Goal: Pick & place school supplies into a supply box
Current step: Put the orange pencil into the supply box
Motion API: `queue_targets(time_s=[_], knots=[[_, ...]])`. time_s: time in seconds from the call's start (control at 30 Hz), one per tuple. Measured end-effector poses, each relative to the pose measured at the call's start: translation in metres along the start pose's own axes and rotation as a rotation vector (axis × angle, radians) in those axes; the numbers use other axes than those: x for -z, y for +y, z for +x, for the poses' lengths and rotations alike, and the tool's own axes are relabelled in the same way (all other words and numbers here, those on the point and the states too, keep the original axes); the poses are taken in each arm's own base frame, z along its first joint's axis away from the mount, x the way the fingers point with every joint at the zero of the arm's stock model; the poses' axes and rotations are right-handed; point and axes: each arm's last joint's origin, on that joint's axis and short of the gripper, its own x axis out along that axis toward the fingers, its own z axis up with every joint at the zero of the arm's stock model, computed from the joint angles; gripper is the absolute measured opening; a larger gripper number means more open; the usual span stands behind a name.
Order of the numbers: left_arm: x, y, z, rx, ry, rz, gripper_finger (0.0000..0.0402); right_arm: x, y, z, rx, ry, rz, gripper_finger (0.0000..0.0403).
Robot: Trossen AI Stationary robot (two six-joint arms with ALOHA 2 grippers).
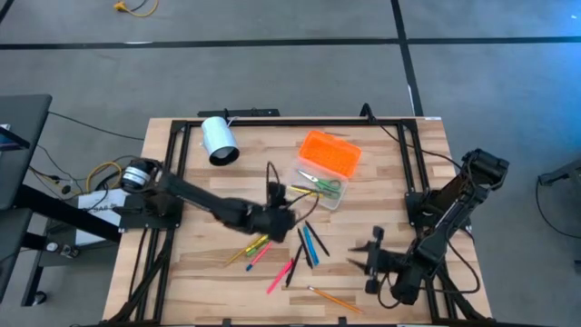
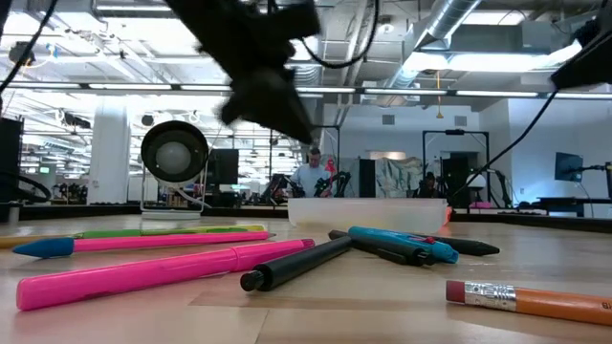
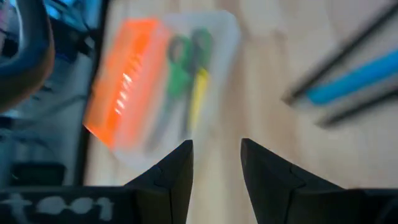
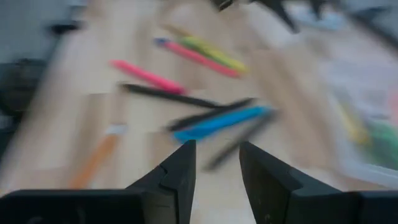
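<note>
high: straight down, far | low: table-level | shared: blue pen [image 1: 313,243] [image 2: 402,243]

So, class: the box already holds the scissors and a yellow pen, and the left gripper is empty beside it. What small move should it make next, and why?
Probably swing the left gripper, open and empty, back from the supply box and lower it over the blue pen, the nearest loose item. Most supplies still lie on the table, and the right gripper moves open near the front edge.
</note>
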Motion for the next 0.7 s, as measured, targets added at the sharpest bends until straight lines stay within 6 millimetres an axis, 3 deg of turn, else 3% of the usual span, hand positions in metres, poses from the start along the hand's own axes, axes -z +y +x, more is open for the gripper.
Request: queue_targets(time_s=[0.23, 0.5, 0.7], knots=[[0.021, -0.041, -0.047, 0.000, 0.127, -0.049, 0.0127, 0.001, 0.029, 0.024, -0.288, 0.021, -0.010, 0.0118], [0.038, -0.076, -0.094, -0.137, 0.058, -0.072, 0.0127, 0.008, 0.061, 0.050, -0.281, 0.076, -0.026, 0.0118], [0.044, -0.087, -0.110, -0.154, 0.010, -0.131, 0.0127, 0.014, 0.084, 0.068, -0.248, 0.123, -0.041, 0.0118]])
